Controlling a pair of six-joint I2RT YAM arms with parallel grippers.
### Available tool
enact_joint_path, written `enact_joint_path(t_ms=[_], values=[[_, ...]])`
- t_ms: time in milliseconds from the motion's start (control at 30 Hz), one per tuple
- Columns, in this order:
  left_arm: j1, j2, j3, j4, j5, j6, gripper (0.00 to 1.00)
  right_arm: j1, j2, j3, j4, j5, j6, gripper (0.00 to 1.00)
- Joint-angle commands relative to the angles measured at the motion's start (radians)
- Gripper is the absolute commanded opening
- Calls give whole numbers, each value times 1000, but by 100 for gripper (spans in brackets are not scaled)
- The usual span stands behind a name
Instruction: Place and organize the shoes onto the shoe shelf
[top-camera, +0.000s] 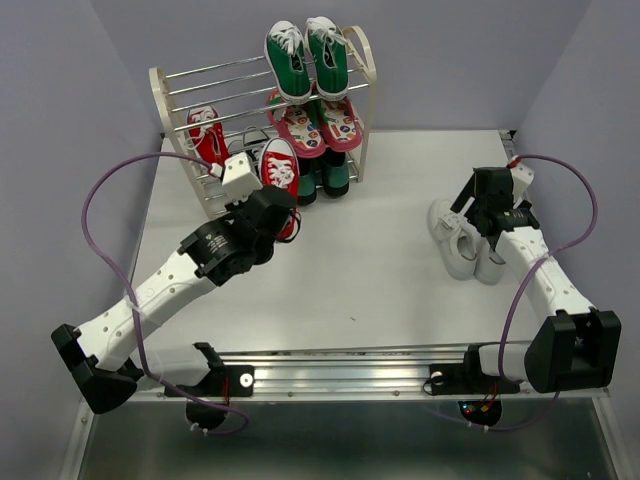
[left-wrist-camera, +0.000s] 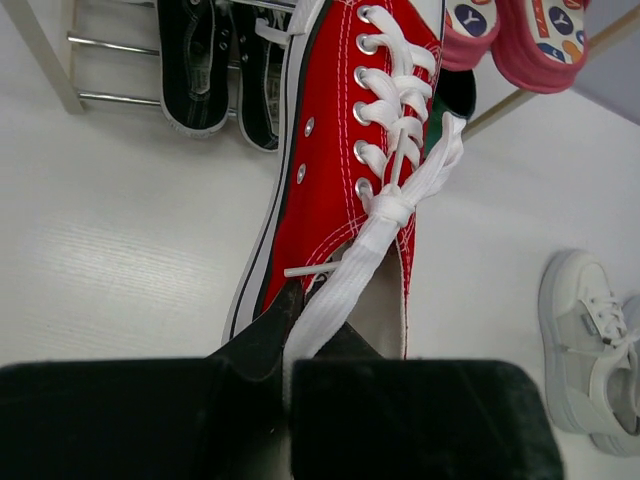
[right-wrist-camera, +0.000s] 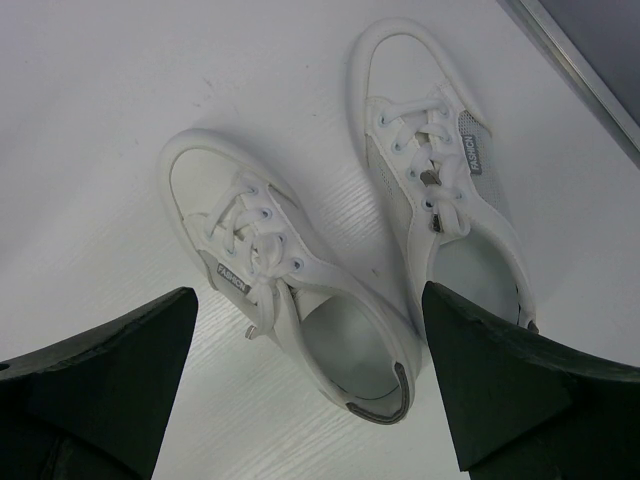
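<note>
My left gripper (top-camera: 268, 212) is shut on the heel end of a red sneaker (top-camera: 280, 170), pinching its side wall and a white lace (left-wrist-camera: 350, 280), just in front of the shoe shelf (top-camera: 160, 92). In the left wrist view the gripper (left-wrist-camera: 298, 335) holds the red sneaker (left-wrist-camera: 345, 150) above the table. The other red sneaker (top-camera: 207, 135) sits on a middle tier at the left. Two black sneakers (left-wrist-camera: 195, 60) lie on the bottom rods. My right gripper (top-camera: 492, 215) is open over the white pair (top-camera: 455, 238); its jaws (right-wrist-camera: 308, 292) straddle the heel of one white sneaker (right-wrist-camera: 290, 280), beside the other (right-wrist-camera: 440, 180).
Green sneakers (top-camera: 305, 55) stand on the shelf's top tier, with pink patterned sandals (top-camera: 322, 125) on the tier below at the right. Grey walls close in on both sides. A metal rail (top-camera: 350, 365) runs along the table's near edge.
</note>
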Motion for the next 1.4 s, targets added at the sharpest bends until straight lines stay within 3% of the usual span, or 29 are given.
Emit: enact_joint_path(t_ms=[0, 300, 867, 1367], values=[[61, -2, 58, 148, -52, 33, 0, -6, -13, -4, 45, 0, -12, 100], [167, 36, 70, 280, -48, 96, 0, -6, -20, -4, 45, 1, -19, 100], [344, 101, -17, 740, -14, 263, 0, -6, -19, 5, 52, -12, -34, 100], [436, 140, -63, 872, 104, 303, 0, -6, -17, 11, 65, -22, -39, 100]])
